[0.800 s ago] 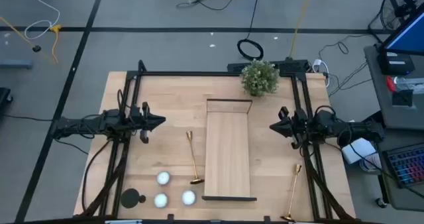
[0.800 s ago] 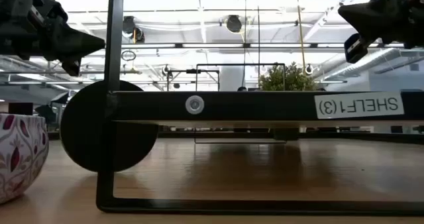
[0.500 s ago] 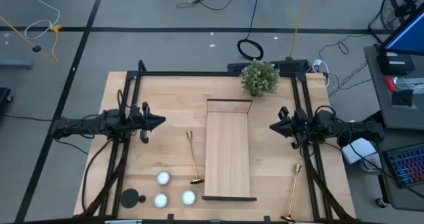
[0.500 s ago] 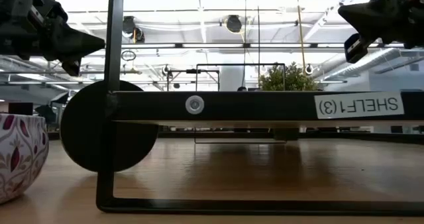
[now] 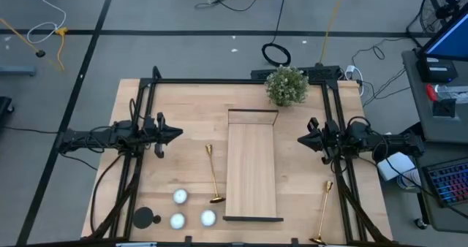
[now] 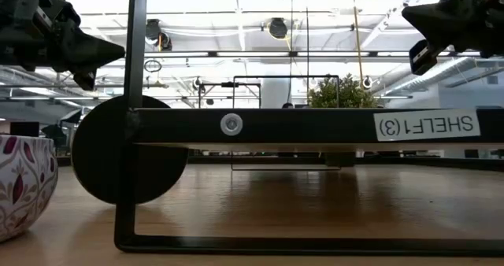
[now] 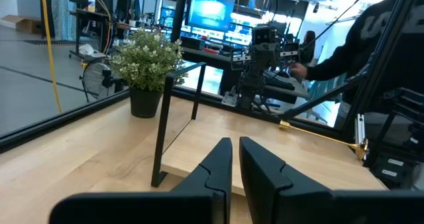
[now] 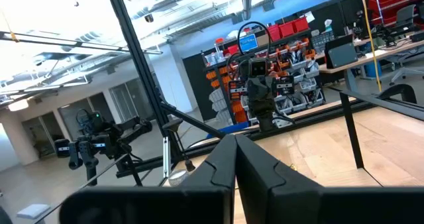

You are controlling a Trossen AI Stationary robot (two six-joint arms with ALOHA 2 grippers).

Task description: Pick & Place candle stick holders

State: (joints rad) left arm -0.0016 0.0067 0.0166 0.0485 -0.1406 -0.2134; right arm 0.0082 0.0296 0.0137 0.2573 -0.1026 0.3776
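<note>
Two gold candle stick holders lie on their sides on the table. One (image 5: pixel 212 172) is just left of the wooden stand, its round base (image 5: pixel 217 199) toward the near edge. The other (image 5: pixel 323 212) lies at the near right, just left of the right arm's frame, and also shows in the left wrist view (image 7: pixel 318 132). A black round-based holder (image 5: pixel 145 218) sits at the near left corner. My left gripper (image 5: pixel 178 134) hovers shut over the left side of the table. My right gripper (image 5: pixel 300 139) hovers shut over the right side. Both point toward the middle and hold nothing.
A long wooden black-framed stand (image 5: pixel 252 166) lies in the middle of the table. Three white round candles (image 5: pixel 180 196) sit near the black holder. A potted plant (image 5: pixel 286 85) stands at the far edge. A patterned bowl (image 6: pixel 20 183) shows at the near left.
</note>
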